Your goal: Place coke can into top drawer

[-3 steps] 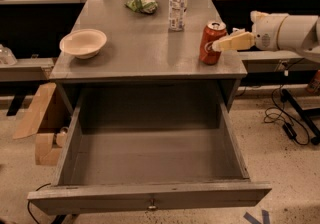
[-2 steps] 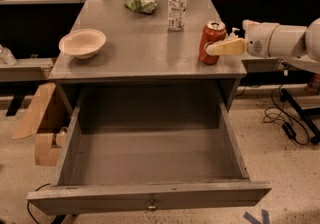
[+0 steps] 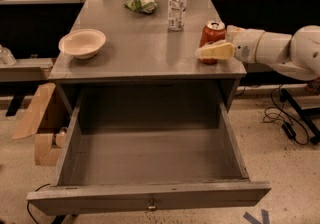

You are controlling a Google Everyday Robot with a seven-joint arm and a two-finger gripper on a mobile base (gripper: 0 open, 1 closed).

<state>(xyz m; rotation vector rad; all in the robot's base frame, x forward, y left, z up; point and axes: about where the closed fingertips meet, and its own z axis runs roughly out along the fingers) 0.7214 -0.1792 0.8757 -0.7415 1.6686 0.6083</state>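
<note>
- The coke can (image 3: 214,31) stands upright near the tabletop's (image 3: 135,53) front right corner.
- My tool (image 3: 212,50) reaches in from the right edge, at the can; I cannot tell whether it is pinching it.
- The top drawer (image 3: 150,195) is open below the front edge.

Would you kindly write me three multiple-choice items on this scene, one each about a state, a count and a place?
1. The wide grey wooden top drawer is: A pulled open; B shut; C taken out.
2. Clear plastic water bottles on the grey table: A none; B one; C three.
3. The end effector is: A inside the drawer; B over the floor; C at the small red aluminium coke can, near the table's right front edge.

Answers: 1 A, its inside shows below the tabletop. 2 B, a single bottle stands towards the back. 3 C, it reaches in from the right across the can's front.
</note>
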